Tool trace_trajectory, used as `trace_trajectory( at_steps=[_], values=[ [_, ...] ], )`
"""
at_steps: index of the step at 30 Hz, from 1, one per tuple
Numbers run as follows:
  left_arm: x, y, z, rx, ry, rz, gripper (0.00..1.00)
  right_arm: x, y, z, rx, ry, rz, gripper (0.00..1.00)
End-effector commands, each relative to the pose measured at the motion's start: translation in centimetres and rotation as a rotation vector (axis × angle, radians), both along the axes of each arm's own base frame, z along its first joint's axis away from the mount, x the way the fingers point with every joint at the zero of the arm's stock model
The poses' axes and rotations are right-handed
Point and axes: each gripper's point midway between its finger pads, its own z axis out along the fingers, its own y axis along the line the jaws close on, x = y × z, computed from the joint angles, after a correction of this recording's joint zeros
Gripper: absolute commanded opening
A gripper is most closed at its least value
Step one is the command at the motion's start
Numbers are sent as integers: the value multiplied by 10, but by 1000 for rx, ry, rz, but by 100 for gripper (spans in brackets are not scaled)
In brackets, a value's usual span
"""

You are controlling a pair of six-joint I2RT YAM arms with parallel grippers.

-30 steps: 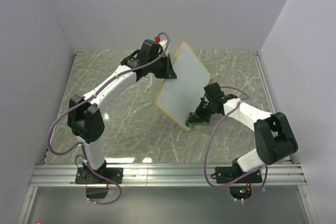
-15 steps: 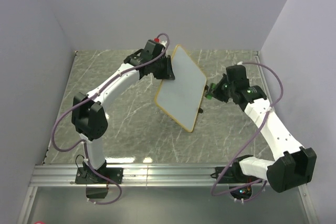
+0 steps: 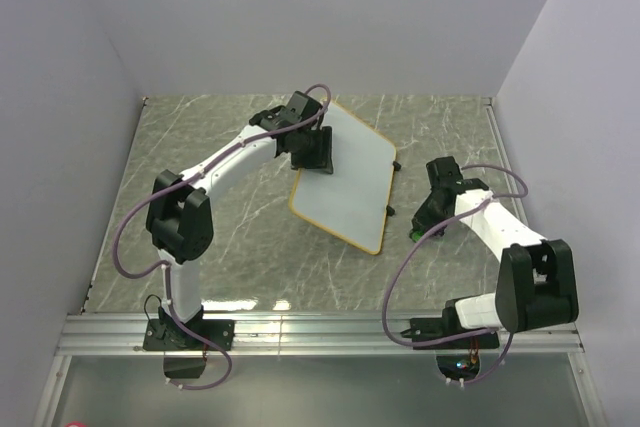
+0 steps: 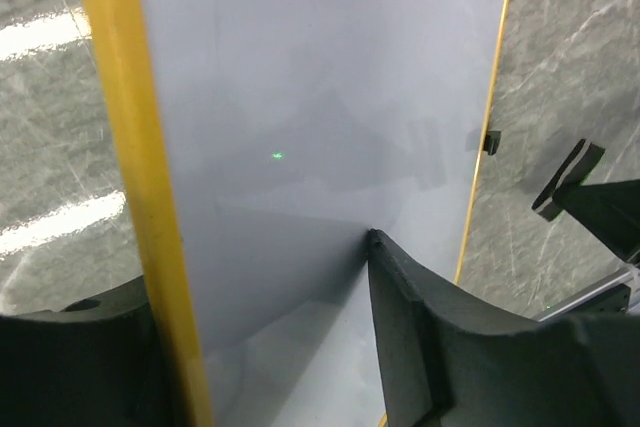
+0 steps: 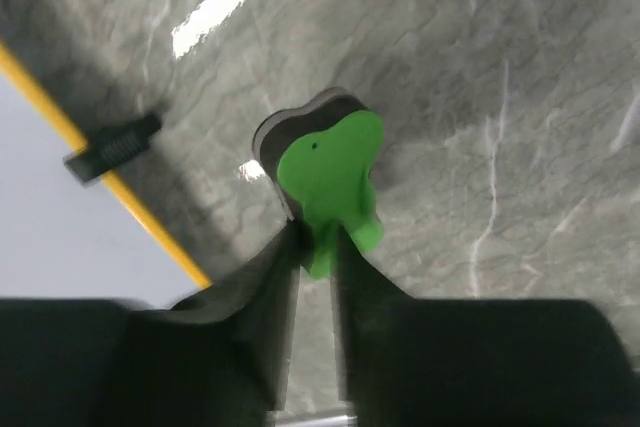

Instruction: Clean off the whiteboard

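Whiteboard (image 3: pixel 350 187) tilted over the counter (image 3: pixel 220 237): its far edge is raised and loose between the opening left gripper (image 3: pixel 318 155) jaws, its low end is near the counter, contact unclear. The right gripper (image 5: pixel 315 242) jaws are releasing the green eraser (image 5: pixel 330 162) just beside the board's right rim, off its face. To wipe well, my read: the left clamp must be firm so the board cannot swing, with the eraser's dark pad side flat on the face and overlapping strokes rim to rim. No brand, label or legible writing; the visible face looks blank but for one tiny green speck (image 4: pixel 277 155).
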Motion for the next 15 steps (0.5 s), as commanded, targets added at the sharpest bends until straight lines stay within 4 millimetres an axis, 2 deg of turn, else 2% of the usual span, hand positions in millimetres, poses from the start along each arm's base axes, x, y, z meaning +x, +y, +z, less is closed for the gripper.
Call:
trace_trajectory(
  at_steps=[1,2,3,5,9,15],
  values=[
    [-41,18,-30,147,129,-36,58,19,-9,7,-36,-51,-8,40],
    [-40,19,-25,150,121,-30,59,21,-8,10,-35,-57,-7,60],
    [-40,20,-21,150,113,-28,60,22,-8,13,-32,-64,-6,74],
    [-36,20,-11,145,87,-15,62,26,-6,20,-23,-83,-1,87],
    [-28,20,8,127,34,19,64,31,-3,35,-10,-110,12,100],
    [-21,21,29,111,-12,49,72,37,4,81,38,-216,34,100]
  ],
)
